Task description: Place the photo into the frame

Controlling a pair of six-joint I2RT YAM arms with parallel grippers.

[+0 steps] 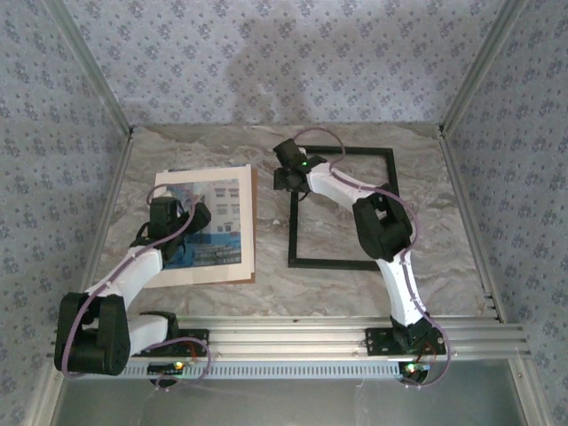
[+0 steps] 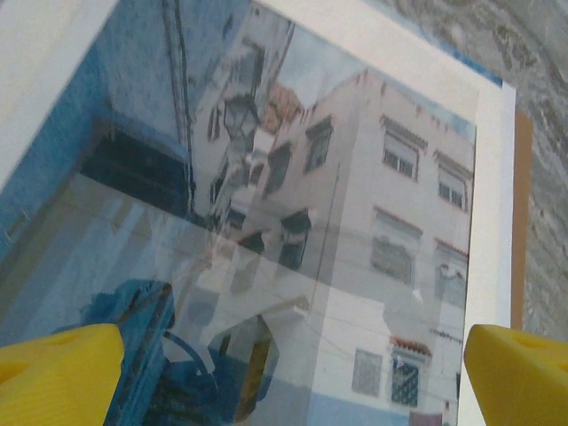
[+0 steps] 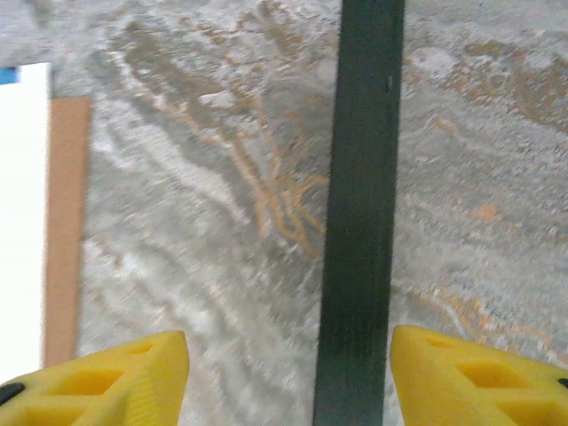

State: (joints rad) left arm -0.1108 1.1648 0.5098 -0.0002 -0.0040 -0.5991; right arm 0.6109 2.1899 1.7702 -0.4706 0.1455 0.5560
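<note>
pinch the photo (image 1: 222,222) by its pale border where it lies on the brown board (image 2: 522,222) at left, using the left gripper (image 2: 288,368) gaping wide and empty just above it, then carry flat across to the frame (image 3: 359,222) lying well apart at right, its left bar straddled by the half-open right gripper (image 3: 284,355), gripping nothing.

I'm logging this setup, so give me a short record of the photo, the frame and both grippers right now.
photo: rectangular blue-and-white building print, cream border, flat on brown backing board, left side
frame: thin black rectangle, empty, flat on marble table, right side
left gripper: open, over photo
right gripper: open, fingers either side of frame's left rail
status: photo not yet in frame
</note>
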